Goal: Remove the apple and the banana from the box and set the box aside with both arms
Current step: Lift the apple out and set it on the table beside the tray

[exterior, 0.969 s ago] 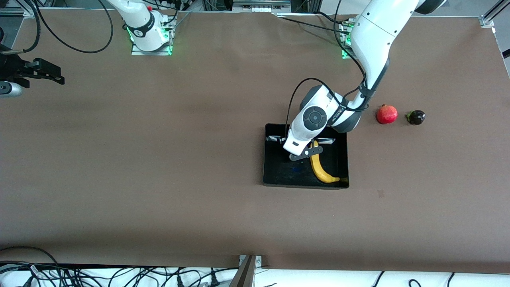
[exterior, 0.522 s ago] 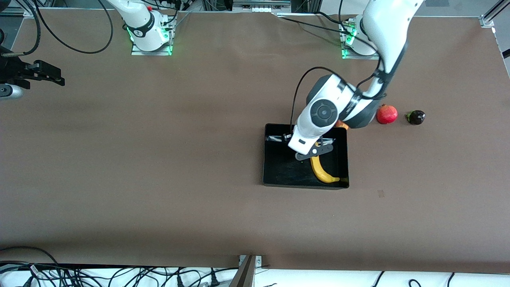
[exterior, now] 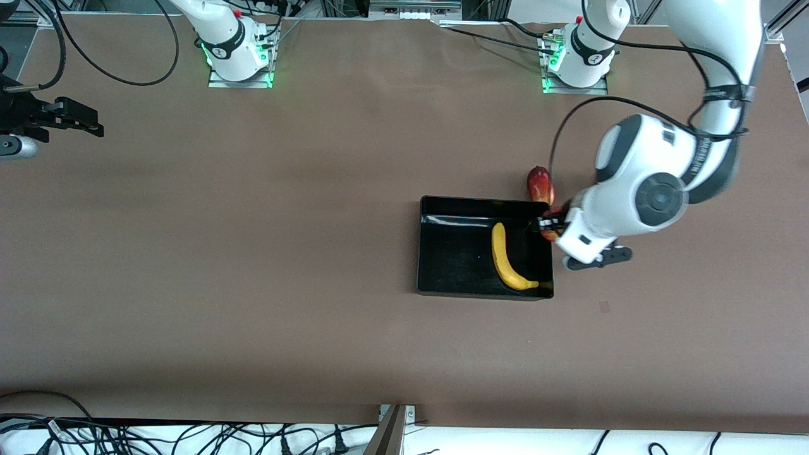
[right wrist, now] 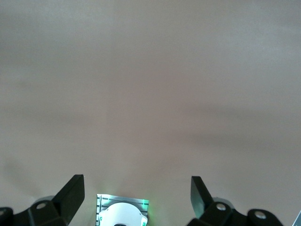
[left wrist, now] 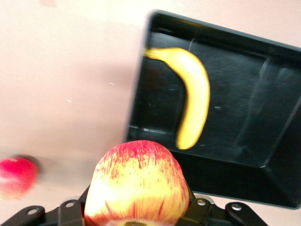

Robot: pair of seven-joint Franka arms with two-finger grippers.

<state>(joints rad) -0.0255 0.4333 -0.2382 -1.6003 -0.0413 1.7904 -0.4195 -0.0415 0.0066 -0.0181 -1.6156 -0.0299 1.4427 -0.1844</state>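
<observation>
Front view
Tray (exterior: 442, 253): on the brown table (exterior: 253, 284), toward the left arm's end.
Banana (exterior: 505, 259): lies in the tray, dark tip at 5 o'clock.
Mango (exterior: 540, 184): just off the tray's 1 o'clock corner.
Left gripper (exterior: 548, 227): over the tray's 3 o'clock wall, pinching the apple (exterior: 551, 234).
Right gripper (exterior: 95, 126): waits over bare table at the right arm's end.

Left wrist view
Apple (left wrist: 138, 181): clamped between the fingers (left wrist: 70, 209).
Banana (left wrist: 193, 94): in the tray (left wrist: 277, 188).

Right wrist view
Right gripper (right wrist: 137, 188): fingers spread wide, nothing between.
</observation>
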